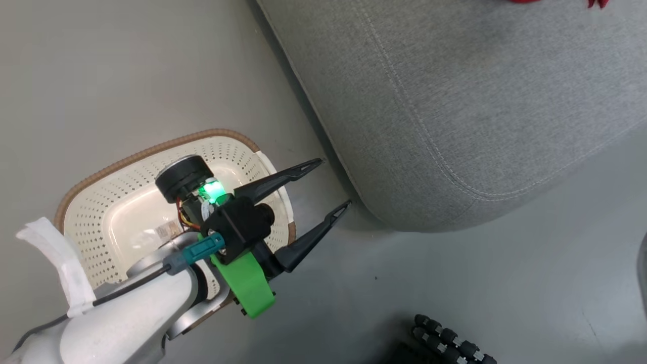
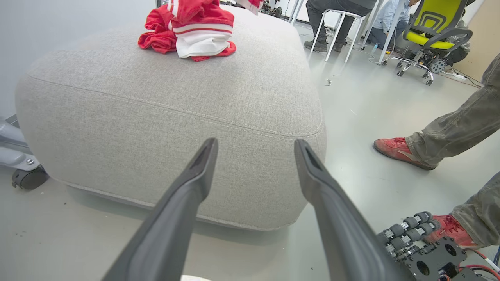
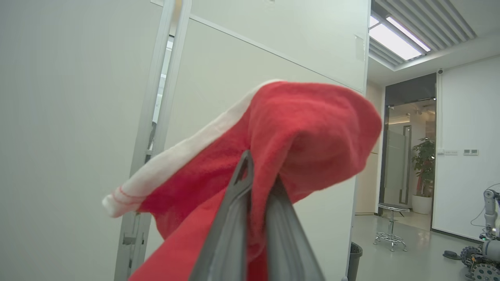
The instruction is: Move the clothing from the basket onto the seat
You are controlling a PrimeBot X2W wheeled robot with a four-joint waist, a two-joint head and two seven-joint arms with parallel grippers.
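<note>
Left pincer [image 1: 334, 181] (spread) beside seat [image 1: 455, 101] edge

Floor [image 1: 101, 76] — basket [image 1: 167, 144], seat [image 1: 455, 111] (clothing [image 2: 191, 31] atop).

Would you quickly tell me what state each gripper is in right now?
The left gripper is open, holding nothing.
The right gripper is closed on a red garment.

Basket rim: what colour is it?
The basket rim is brown with a woven look; the head view shows it best.
</note>
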